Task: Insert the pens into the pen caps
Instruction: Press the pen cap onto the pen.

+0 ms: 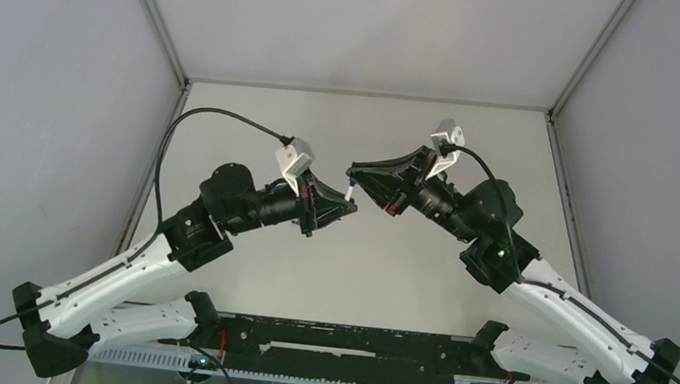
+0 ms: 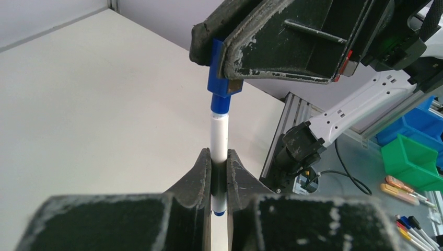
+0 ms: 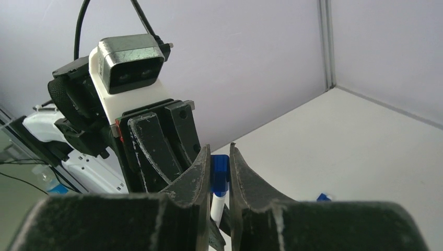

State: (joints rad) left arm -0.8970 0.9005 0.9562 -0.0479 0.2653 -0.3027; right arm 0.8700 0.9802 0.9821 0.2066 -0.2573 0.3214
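Both grippers meet tip to tip above the middle of the table. My left gripper (image 2: 219, 154) is shut on a white pen (image 2: 219, 136), gripped near its blue rear end, which sticks out behind the fingers. My right gripper (image 3: 220, 149) is shut on a dark blue pen cap (image 3: 220, 170). The pen (image 3: 216, 205) runs straight into the cap (image 2: 221, 86), its front end inside the cap's mouth. From above, the pen (image 1: 348, 193) shows as a short white stick between the left gripper (image 1: 346, 207) and the right gripper (image 1: 353, 172).
A small blue piece (image 3: 324, 197) lies on the table past my right fingers. Beyond the table's near edge are an aluminium rail (image 2: 279, 136), green and blue bins (image 2: 412, 157) and several loose markers (image 2: 412, 225). Grey walls enclose the table.
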